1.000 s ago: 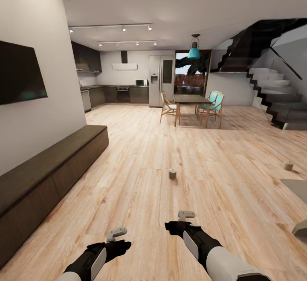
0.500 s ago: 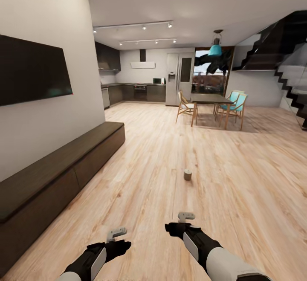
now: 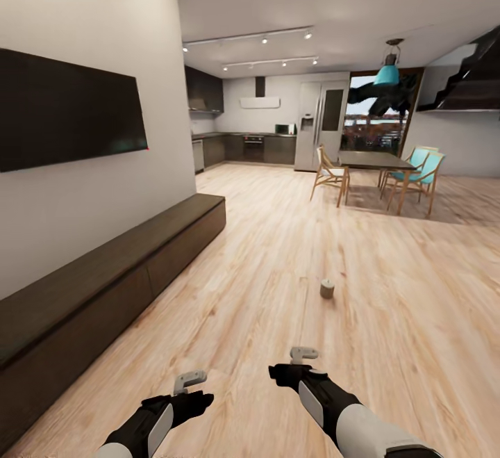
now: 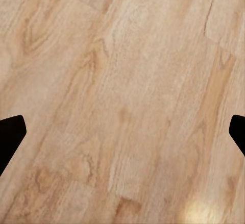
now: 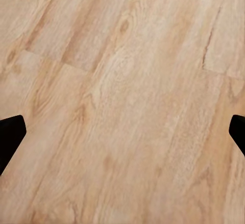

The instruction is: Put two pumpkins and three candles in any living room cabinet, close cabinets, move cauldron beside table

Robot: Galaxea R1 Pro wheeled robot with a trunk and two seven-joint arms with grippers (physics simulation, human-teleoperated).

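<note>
The long, low dark-brown cabinet (image 3: 118, 274) runs along the left wall under a wall-mounted TV, with its front panels shut. One small stubby candle (image 3: 326, 289) stands upright on the wooden floor ahead and slightly right of my arms. My left gripper (image 3: 196, 402) and right gripper (image 3: 283, 373) hang low over bare floor, well short of the candle. In the wrist views the left gripper (image 4: 122, 137) and right gripper (image 5: 122, 137) have their dark fingertips far apart with only floorboards between them. The pumpkins, the cauldron and the grey table are out of view.
A black TV (image 3: 66, 119) hangs above the cabinet. Far ahead stand a dark dining table (image 3: 375, 160) with wooden and teal chairs, a kitchen with a fridge (image 3: 321, 126), and a staircase (image 3: 472, 86) at the right edge. Wide wooden floor lies between.
The head camera has turned left, so the whole scene slid right. A second candle and a grey slab corner at the right edge have left the picture. Both arms keep their pose.
</note>
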